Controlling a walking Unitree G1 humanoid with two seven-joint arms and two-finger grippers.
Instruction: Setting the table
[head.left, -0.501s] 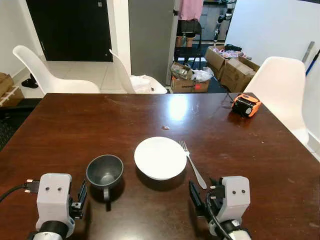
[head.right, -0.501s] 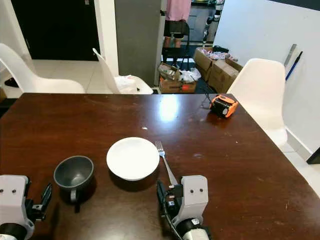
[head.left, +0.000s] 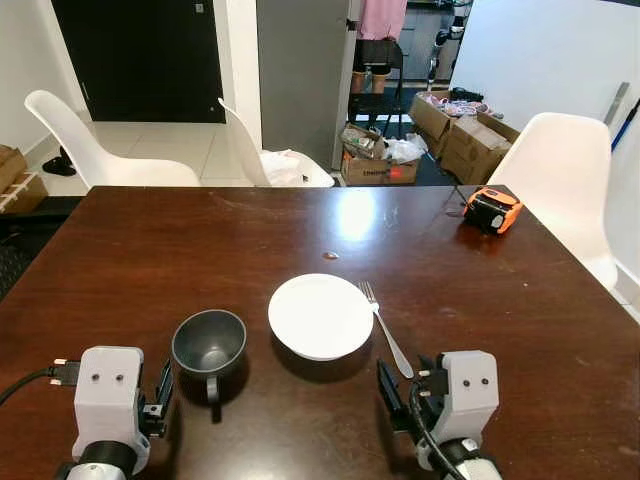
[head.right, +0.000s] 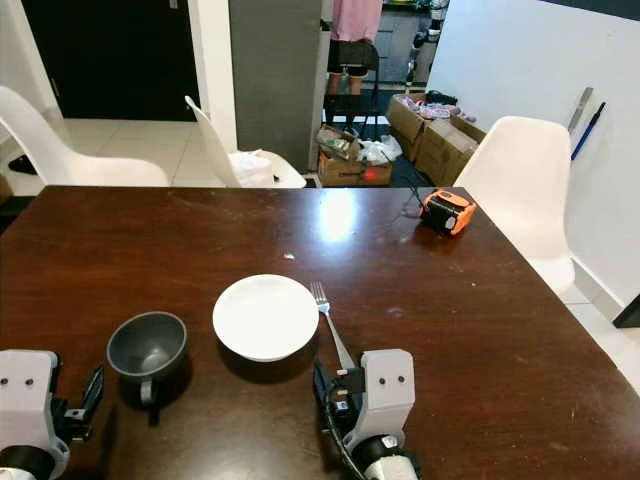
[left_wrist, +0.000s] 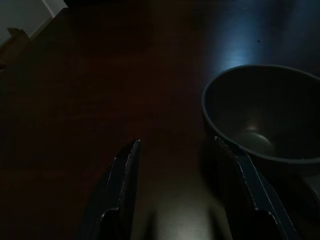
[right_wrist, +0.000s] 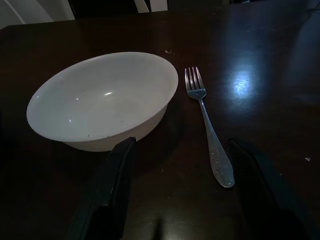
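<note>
A: Where do we have the white bowl (head.left: 320, 315)?

B: Mid-table (head.left: 150, 250). The fork (head.left: 384, 325) lies just beside it at three o'clock, the dark mug (head.left: 209, 343) near at nine.

A: And our grippers?

B: Our right gripper (right_wrist: 182, 192) sits at five o'clock of the bowl, fingers spread, gripping nothing. Our left gripper (left_wrist: 177, 192) is at seven of the mug, likewise parted and empty.

A: Farther out?

B: An orange tool (head.left: 492, 210) at two o'clock, white chairs (head.left: 560, 170) around.
</note>
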